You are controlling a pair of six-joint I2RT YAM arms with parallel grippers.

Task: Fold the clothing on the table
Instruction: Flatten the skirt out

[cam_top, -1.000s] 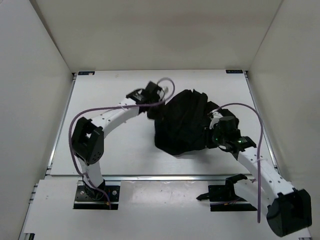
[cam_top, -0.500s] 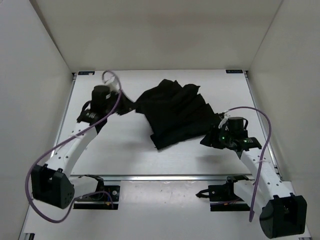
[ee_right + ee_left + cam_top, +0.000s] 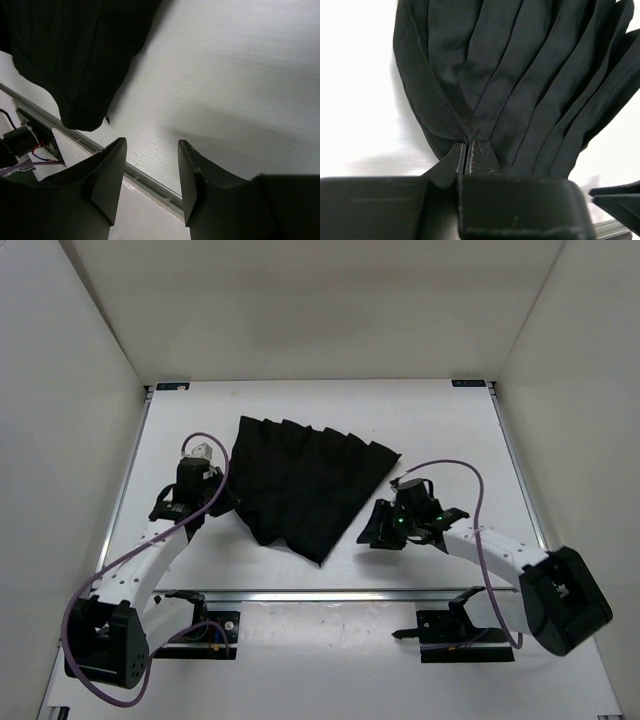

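The clothing lies fanned out on the table, left of centre. The left gripper pinches its left hem, fingers together on the fabric. The right gripper hovers beside the garment's near corner, fingers apart, holding nothing

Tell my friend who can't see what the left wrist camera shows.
The left claw is pinched shut on the edge of the black pleated clothing. Its pleats fan out away from the claw across the white table.
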